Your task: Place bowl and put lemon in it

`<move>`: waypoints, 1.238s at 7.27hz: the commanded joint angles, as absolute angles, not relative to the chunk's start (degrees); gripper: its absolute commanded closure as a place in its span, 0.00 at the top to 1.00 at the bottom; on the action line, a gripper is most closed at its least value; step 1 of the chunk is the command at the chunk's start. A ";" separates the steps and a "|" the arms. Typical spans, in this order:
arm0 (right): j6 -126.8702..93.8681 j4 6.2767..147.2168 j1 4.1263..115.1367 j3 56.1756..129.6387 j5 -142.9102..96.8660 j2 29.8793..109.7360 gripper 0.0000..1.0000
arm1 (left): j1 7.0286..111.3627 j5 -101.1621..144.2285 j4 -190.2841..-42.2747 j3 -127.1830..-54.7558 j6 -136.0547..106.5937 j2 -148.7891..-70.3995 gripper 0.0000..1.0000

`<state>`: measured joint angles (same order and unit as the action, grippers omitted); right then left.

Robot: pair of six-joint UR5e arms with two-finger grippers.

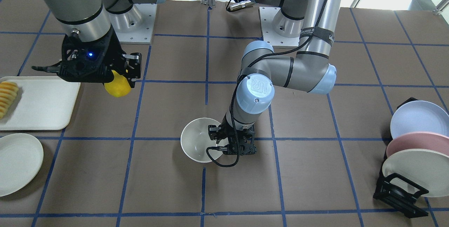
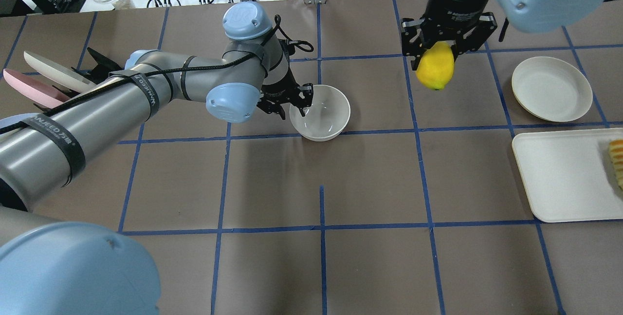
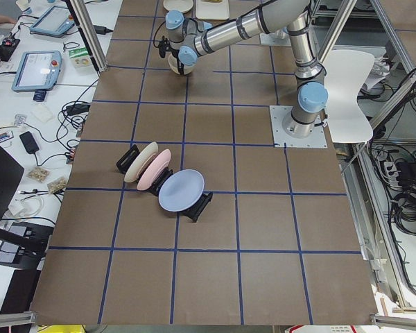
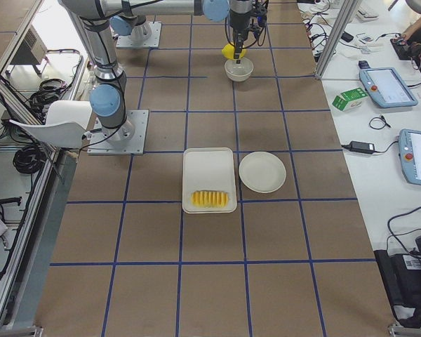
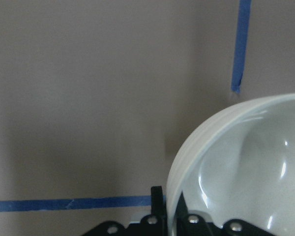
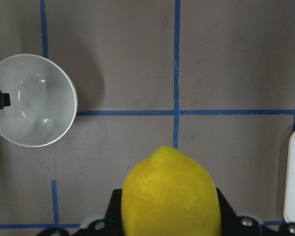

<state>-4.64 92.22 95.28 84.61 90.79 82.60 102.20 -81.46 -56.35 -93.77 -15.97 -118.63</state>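
The off-white bowl (image 2: 323,115) stands on the brown table near its middle; it also shows in the front view (image 1: 196,144) and the right wrist view (image 6: 34,103). My left gripper (image 2: 298,103) is opening at the bowl's rim, one finger inside and one outside, as the left wrist view shows on the bowl (image 5: 246,162). My right gripper (image 2: 434,57) is shut on the yellow lemon (image 2: 434,65) and holds it above the table, to the right of the bowl and apart from it. The lemon fills the lower part of the right wrist view (image 6: 169,191).
A shallow cream plate (image 2: 551,88) and a white tray (image 2: 564,174) with ridged sliced food (image 2: 617,159) lie at the right. A black rack with pastel plates (image 1: 417,149) stands at the robot's left.
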 commanded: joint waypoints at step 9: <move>-15.64 117.84 109.86 84.99 90.88 60.85 0.12 | 90.53 -97.37 -82.18 -80.24 1.76 -107.23 1.00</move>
